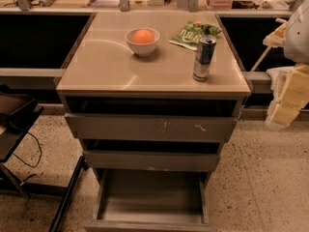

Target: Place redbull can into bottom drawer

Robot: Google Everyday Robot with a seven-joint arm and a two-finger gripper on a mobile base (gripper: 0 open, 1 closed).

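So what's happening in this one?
Nothing is being handled yet. The redbull can stands upright on the cabinet top, beside a green snack bag and a bowl holding an orange. The bottom drawer is pulled open, without the can. The gripper sits at the right edge of the view, away from the can.

The arm (pixel 297 28) shows at the right edge of the view, a pale grey-white rounded link high up and partly cut off by the edge. Below it hangs the gripper (pixel 286 100), a cream, blocky piece angled down and to the left. It sits at mid-height on the far right, in the air, with nothing in its grasp.
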